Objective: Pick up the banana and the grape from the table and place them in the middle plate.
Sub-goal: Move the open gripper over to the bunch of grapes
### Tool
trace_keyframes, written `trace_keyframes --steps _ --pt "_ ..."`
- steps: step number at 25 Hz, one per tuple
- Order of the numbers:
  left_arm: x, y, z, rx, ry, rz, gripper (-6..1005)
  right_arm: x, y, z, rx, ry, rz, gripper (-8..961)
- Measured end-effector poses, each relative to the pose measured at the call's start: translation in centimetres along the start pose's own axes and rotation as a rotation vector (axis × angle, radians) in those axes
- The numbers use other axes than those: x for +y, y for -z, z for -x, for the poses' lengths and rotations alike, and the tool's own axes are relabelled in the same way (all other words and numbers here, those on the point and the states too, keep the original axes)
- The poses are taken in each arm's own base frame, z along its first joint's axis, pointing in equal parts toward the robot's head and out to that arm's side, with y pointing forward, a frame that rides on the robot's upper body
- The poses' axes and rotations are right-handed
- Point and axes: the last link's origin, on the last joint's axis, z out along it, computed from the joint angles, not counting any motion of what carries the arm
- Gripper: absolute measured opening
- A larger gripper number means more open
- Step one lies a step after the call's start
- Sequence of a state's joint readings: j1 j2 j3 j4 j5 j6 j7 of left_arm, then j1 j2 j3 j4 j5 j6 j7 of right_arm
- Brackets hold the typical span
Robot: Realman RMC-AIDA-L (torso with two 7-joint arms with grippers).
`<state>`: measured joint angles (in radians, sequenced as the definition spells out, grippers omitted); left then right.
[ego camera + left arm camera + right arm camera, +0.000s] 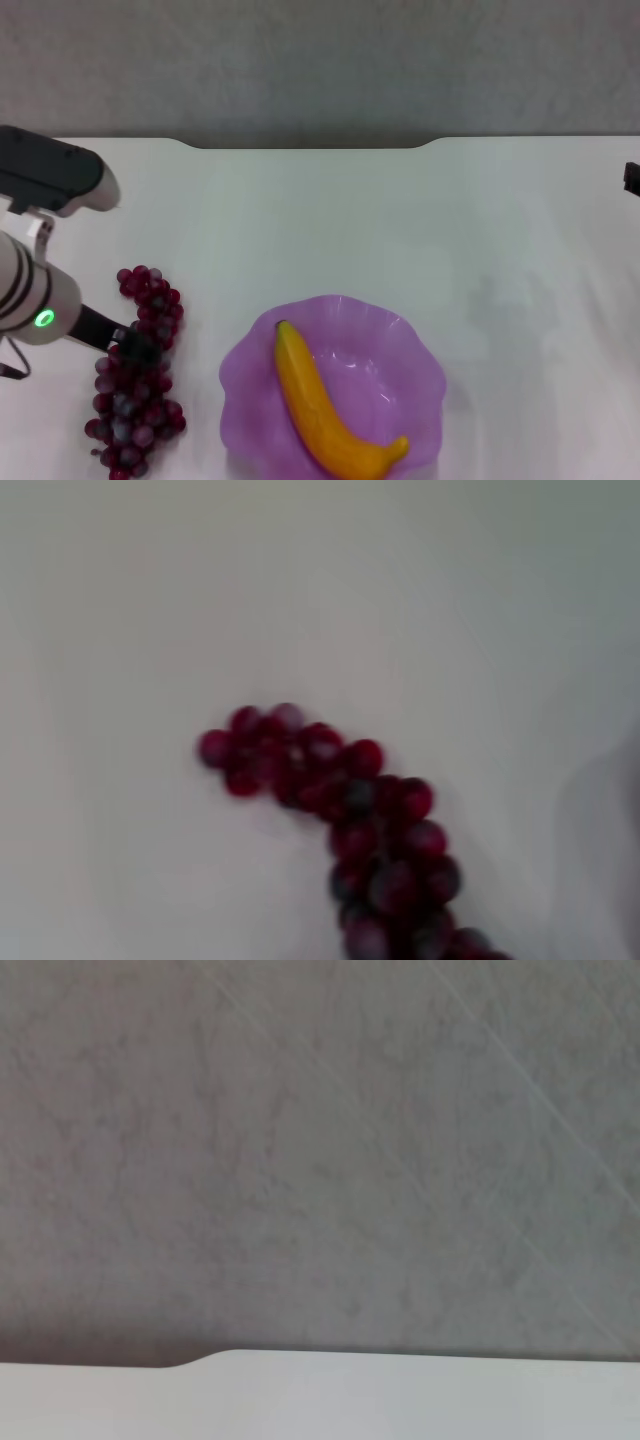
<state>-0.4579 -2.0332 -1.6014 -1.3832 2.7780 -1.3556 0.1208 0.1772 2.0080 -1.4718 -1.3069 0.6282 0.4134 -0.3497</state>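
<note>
The banana (322,408) lies inside the purple middle plate (405,350), its greenish tip towards the far side. The grape bunch (135,400) lies on the white table (400,220) to the left of the plate. My left gripper (138,345) is low over the middle of the bunch, right at the grapes. The left wrist view shows the bunch (360,820) on the table. My right gripper (632,178) shows only as a dark tip at the right edge, far from the plate.
The table's far edge has a shallow notch (310,146), with a grey wall behind it. The right wrist view shows that wall and a strip of the table (400,1400).
</note>
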Motion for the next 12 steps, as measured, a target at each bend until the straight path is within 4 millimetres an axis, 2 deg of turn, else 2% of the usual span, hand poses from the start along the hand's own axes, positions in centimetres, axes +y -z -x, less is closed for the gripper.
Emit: trace_keyframes --steps 6,12 --pt "0.3 -1.3 -0.3 -0.005 0.013 0.033 736 0.2 0.0 0.1 -0.001 0.001 0.006 665" --pt "-0.5 -2.8 -0.4 -0.016 0.060 0.006 736 0.5 -0.2 0.1 0.010 0.006 0.016 666"
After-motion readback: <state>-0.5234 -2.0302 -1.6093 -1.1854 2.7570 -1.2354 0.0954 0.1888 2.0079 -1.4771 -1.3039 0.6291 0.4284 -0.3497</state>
